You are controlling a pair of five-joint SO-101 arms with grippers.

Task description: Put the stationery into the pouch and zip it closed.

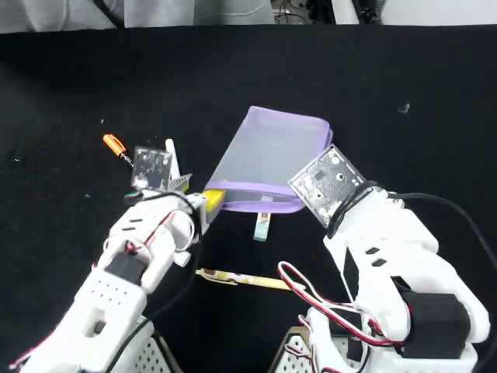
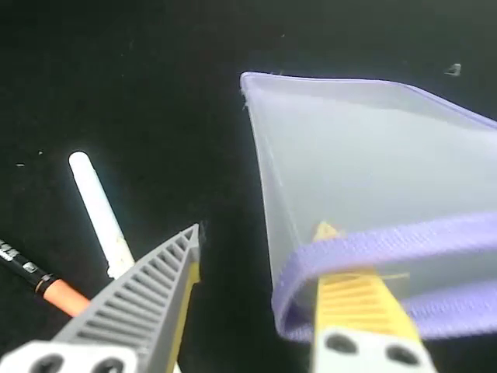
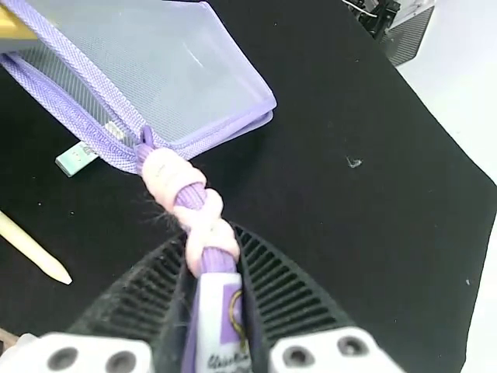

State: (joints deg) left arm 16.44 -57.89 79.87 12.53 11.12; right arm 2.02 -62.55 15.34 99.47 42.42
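A translucent purple pouch [image 1: 272, 151] lies mid-table with its mouth toward the arms. My left gripper [image 2: 260, 233] is open at the pouch's left corner. Its yellow finger [image 2: 353, 299] is inside the mouth under the purple zip band [image 2: 388, 249], and its grey finger [image 2: 155, 287] is outside. My right gripper [image 3: 208, 241] is shut on the pink and purple braided zip cord [image 3: 194, 206] at the pouch's right corner. Loose on the table are a white marker [image 1: 171, 155], an orange pen [image 1: 115, 145], a cream pencil [image 1: 241, 278] and a small eraser [image 1: 262, 227].
The black table [image 1: 404, 85] stretches open behind and to the right of the pouch. The marker [image 2: 101, 214] and orange pen [image 2: 46, 284] lie just left of the left gripper. The pencil lies between the two arm bases.
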